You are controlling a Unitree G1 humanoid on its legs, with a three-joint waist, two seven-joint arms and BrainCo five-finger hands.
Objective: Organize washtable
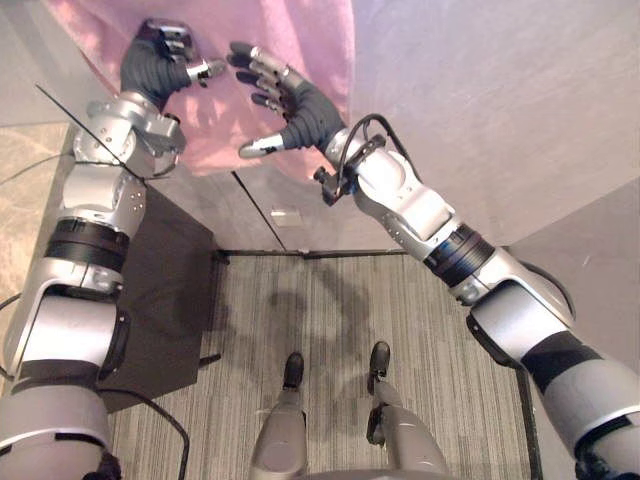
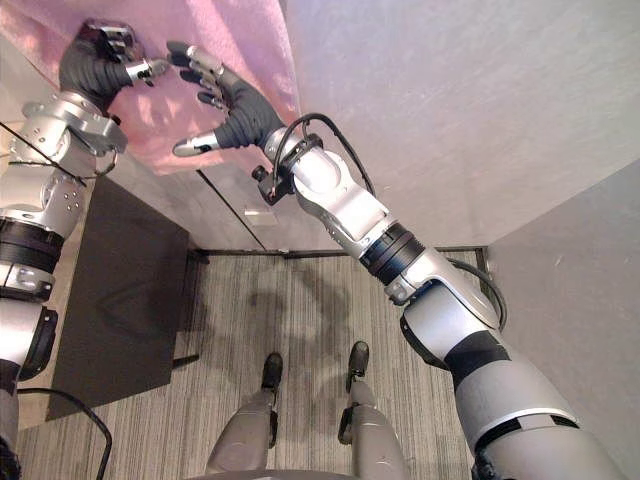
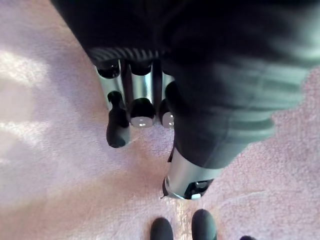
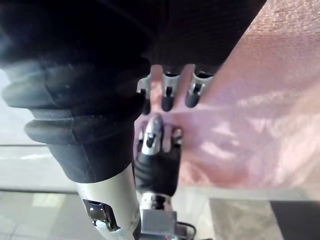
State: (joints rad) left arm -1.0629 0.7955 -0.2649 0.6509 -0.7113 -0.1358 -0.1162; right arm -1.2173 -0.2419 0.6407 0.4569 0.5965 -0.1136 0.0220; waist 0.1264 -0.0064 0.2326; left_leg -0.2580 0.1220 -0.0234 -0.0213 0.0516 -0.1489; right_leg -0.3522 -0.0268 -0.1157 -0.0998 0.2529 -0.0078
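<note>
Both hands hover over the far pink towel (image 1: pixel 305 35) — the right hand (image 1: pixel 288 102) spread wide and empty, probably ready to flatten it. The left hand (image 1: pixel 160 60) is open — gripping nothing visible.

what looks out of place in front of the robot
The pink cloth lies spread on the grey surface, its edge wavy and slanted, not folded. The left hand and open right hand are over it.

Office-like workroom, this: grey striped carpet (image 1: pixel 450 330) underfoot, a pale counter (image 1: pixel 480 100), a pink towel (image 1: pixel 320 30) spread on top.
</note>
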